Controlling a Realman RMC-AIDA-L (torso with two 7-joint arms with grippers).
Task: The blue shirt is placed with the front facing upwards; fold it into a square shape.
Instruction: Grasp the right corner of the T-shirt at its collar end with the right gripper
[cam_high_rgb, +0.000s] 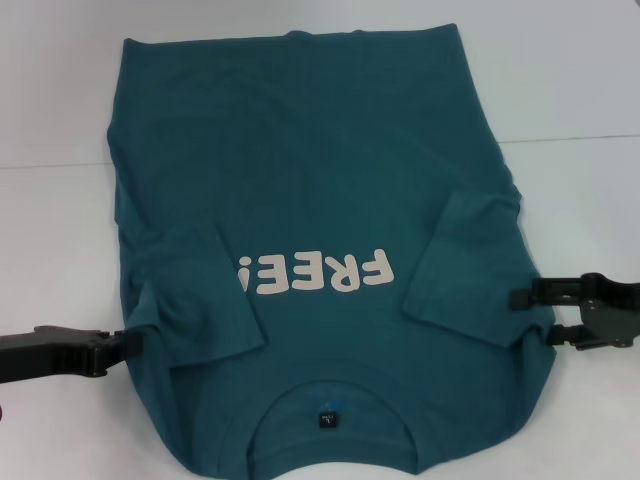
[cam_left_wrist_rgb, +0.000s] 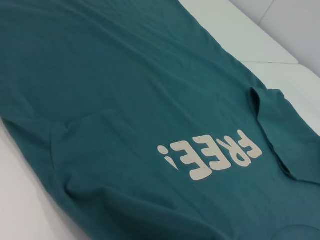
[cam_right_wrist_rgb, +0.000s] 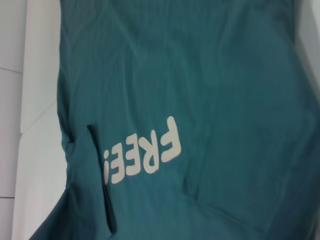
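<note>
Blue shirt (cam_high_rgb: 320, 180) lies flat on the white desk (cam_high_rgb: 580, 90), front up, collar (cam_high_rgb: 335, 395) at the near edge and hem at the far edge. White "FREE!" print (cam_high_rgb: 312, 273) sits mid-chest, upside down from my head view. Both sleeves are folded inward over the body: left sleeve (cam_high_rgb: 195, 290) just left of the print, right sleeve (cam_high_rgb: 465, 270) just right of it. Small dark label (cam_high_rgb: 327, 419) shows inside the collar. My left gripper (cam_high_rgb: 130, 343) is low at the shirt's left edge, near the shoulder, fingertips touching the fabric where it bunches; looks pinched on the shirt edge, but the fingers sit close together and I cannot tell for sure. My right gripper (cam_high_rgb: 535, 315) is at the shirt's right edge beside the folded sleeve, two fingers apart, one above the other, tips at the cloth edge; jaws look open. Wrist views show only shirt and desk: print, folded sleeves, some wrinkles across the body.
</note>
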